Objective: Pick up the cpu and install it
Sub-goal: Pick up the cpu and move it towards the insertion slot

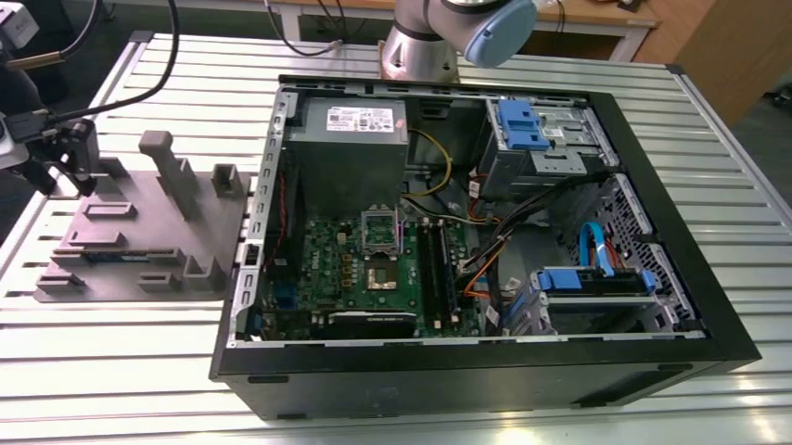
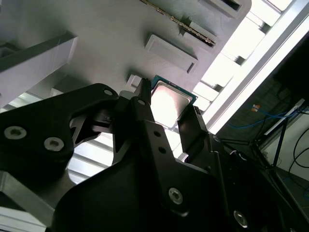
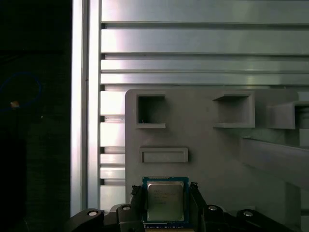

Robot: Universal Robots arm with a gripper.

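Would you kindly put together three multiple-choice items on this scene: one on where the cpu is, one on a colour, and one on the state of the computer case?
1. Where is the cpu?
A) in the motherboard socket
B) at the grey tray, by the gripper
C) on the big grey box

2. What colour are the plastic drive brackets in the computer case?
A) red
B) blue
C) yellow

3. How is the computer case?
A) open at the side, inside exposed
B) fully closed
C) wrapped in foil

Answers:
1 B: the first wrist view shows the chip against the tray, right at the gripper.
2 B: they are plainly blue in the exterior view.
3 A: the motherboard lies in plain sight in the exterior view.
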